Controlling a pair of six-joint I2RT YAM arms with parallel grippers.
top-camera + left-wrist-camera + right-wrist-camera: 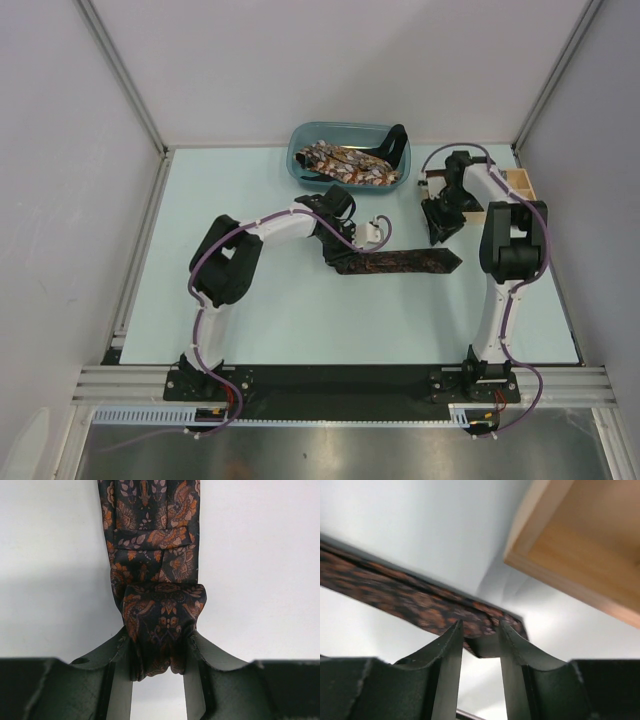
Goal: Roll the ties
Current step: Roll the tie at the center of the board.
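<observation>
At the table's middle, your left gripper (pixel 159 650) pinched the folded end of the brown tie (pixel 400 263). The tie lay flat toward your right gripper (pixel 480 630). Its fingers (pixel 447 652) were not holding the tip. More ties (pixel 350 162) lay in the basket (pixel 345 126).

Dark brown tie (pixel 400 263) with orange paisley print, stretched flat from left to right; left end doubled over into a small first fold, right end tapering. Further patterned ties (pixel 345 165) heaped in the blue basket (pixel 340 127) behind it.
</observation>
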